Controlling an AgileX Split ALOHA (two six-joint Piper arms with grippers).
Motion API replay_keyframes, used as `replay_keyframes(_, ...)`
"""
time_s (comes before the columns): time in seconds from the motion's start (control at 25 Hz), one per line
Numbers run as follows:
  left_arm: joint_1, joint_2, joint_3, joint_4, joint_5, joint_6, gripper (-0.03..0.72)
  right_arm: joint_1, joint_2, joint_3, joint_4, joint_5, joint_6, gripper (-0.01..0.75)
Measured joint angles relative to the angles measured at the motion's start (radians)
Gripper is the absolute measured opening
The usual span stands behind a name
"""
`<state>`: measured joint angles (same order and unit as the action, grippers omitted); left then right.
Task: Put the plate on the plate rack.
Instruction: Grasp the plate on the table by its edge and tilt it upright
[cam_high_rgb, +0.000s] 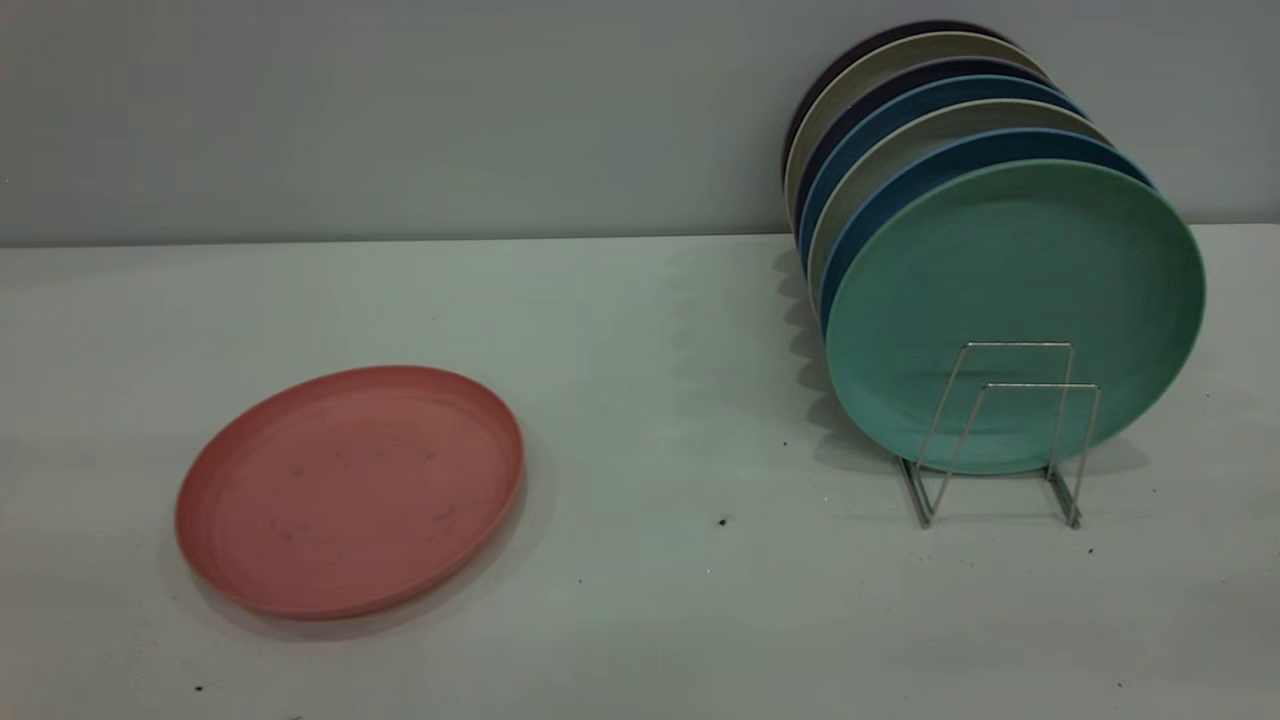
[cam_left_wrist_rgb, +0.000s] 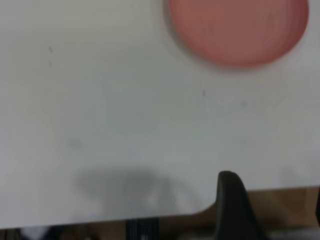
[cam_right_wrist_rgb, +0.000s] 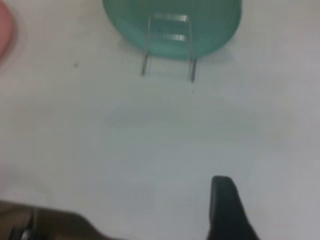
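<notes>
A pale grey wall backs the white matte surface (cam_high_rgb: 640, 600), whose wide middle lies open. The round salmon-pink plastic plate (cam_high_rgb: 350, 490) with a low raised rim and faint dark specks lies flat at the left, well apart from the thin silver wire plate rack (cam_high_rgb: 1000, 440). There, a mint-green plate (cam_high_rgb: 1015, 290) fronts the upright stack. Each pincer shows one dark finger (cam_left_wrist_rgb: 232, 210) only; both are part open.

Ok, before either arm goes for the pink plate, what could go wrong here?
The plate lies flat on the table, so its low rim could slip from a pinch. The rack is nearly full: only the front loops before the green plate look free, so an insertion could knock that plate or shift the light wire rack.
</notes>
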<state>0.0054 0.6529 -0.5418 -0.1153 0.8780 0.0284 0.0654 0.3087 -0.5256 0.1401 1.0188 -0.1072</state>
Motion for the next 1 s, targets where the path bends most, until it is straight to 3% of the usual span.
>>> replay_keyframes(0.4, 0.001, 0.523, -0.036, -0.104, -0.323, 0.014, 0.426, 0.0, 0.452, -0.017, 0.178, -0.204, -0.218, 0.458)
replay_keyframes(0.64, 0.062, 0.818, -0.05, -0.25, -0.548, 0.119, 0.426, 0.0, 0.586, -0.017, 0.353, -0.242, -0.397, 0.458)
replay_keyframes(1.0, 0.11, 1.248, -0.238, -0.692, -0.579, 0.601, 0.426, 0.0, 0.607, -0.017, 0.429, -0.244, -0.477, 0.458)
